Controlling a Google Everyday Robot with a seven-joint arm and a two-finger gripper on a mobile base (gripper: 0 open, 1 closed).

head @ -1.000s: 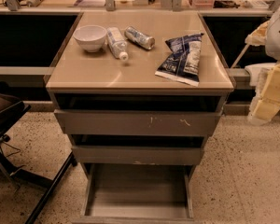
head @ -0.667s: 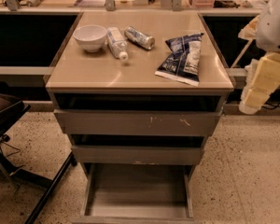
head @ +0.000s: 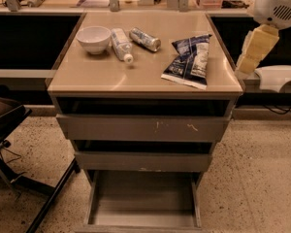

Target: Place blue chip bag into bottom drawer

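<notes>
Tan surface (head: pixel 102 76) holds blue chip bag (head: pixel 189 62), ungrasped, just beside gripper (head: pixel 242 71); we can't tell its grip state. Bottom drawer (head: pixel 143 198) open below; pick and place remain.

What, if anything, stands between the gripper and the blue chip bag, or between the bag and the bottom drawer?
Nothing visible does. The gripper hangs beside the cabinet's right edge, right of the blue chip bag, with no object between. The bottom drawer is pulled out beyond the upper drawers.
</notes>
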